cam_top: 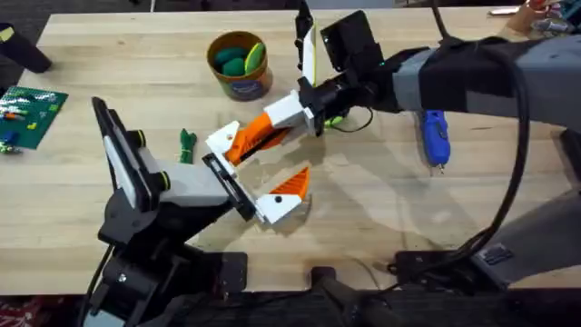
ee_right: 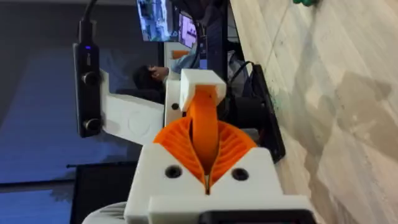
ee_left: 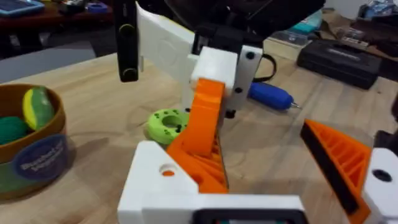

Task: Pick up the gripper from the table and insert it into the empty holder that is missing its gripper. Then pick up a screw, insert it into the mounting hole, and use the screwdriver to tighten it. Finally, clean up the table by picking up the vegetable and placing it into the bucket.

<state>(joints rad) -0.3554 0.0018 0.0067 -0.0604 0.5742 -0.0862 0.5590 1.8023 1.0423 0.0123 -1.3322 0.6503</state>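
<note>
My right gripper (cam_top: pixel 265 133) reaches in from the right and is shut on the loose gripper (ee_right: pixel 199 84), its orange pads (ee_right: pixel 177 146) clamping the orange tip. The piece's white end meets the holder (cam_top: pixel 221 138) on my left arm's black rail; I cannot tell whether it is seated. My left gripper (cam_top: pixel 259 168) stands open, its other bracket carrying an orange wedge (ee_left: pixel 336 155). The holder (ee_left: pixel 155 186) is close in the left wrist view. The blue screwdriver (cam_top: pixel 436 136) lies to the right. The green vegetable (cam_top: pixel 187 145) lies left of the holder. The bucket (cam_top: pixel 239 65) stands behind. A screw is out of view.
The bucket (ee_left: pixel 31 143) holds green and yellow-green toys. A light green ring (ee_left: pixel 166 124) lies on the table behind the holder, near the screwdriver (ee_left: pixel 270 96). A green circuit board (cam_top: pixel 27 113) sits at the table's left edge. Cables run along the front edge.
</note>
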